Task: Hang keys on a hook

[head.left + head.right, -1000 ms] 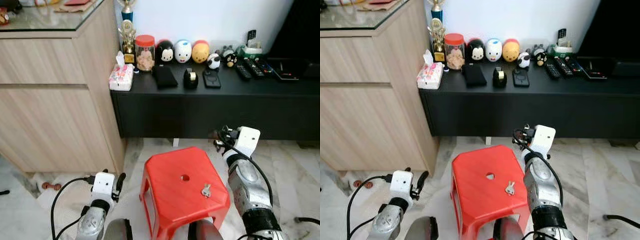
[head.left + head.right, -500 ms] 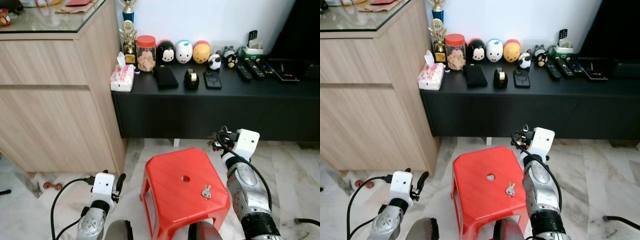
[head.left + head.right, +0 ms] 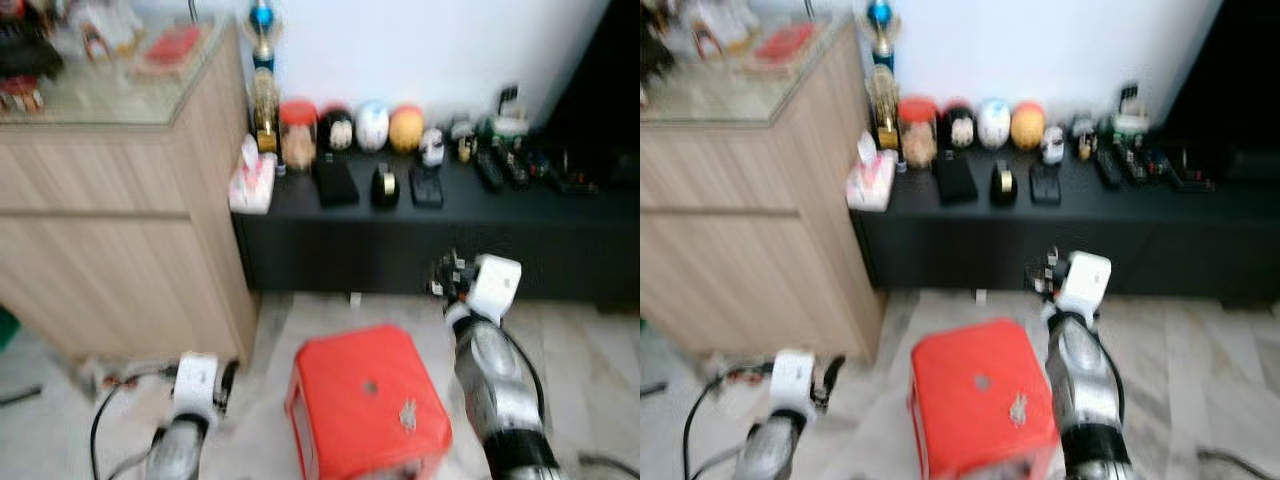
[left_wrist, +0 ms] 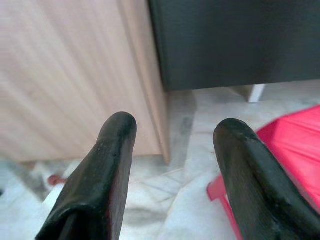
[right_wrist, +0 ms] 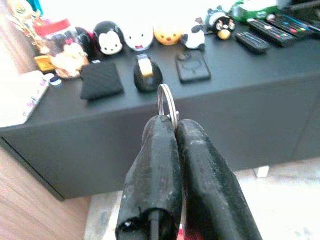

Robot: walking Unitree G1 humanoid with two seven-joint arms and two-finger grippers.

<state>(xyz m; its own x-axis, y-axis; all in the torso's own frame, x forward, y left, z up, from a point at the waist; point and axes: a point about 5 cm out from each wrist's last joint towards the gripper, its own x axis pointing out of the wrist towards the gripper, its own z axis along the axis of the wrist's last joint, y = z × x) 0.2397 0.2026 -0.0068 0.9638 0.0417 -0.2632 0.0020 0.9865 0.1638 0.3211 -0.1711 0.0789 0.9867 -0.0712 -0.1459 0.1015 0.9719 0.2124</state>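
The right gripper (image 5: 169,131) pinches a thin, stiff, slippery key ring (image 5: 166,102) that juts beyond its fingertips; the left gripper (image 4: 172,140) gapes empty.

Blurred head stereo pair looking down at red stool (image 3: 365,400) and black console (image 3: 430,215), wrist views sharing both

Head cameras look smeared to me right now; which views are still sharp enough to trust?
Both eye views are motion-blurred: the shelf items and red stool are soft. Left wrist view streaks on the wood cabinet, though its fingers read clearly. Right wrist view is sharpest: the right gripper is closed on a key ring.
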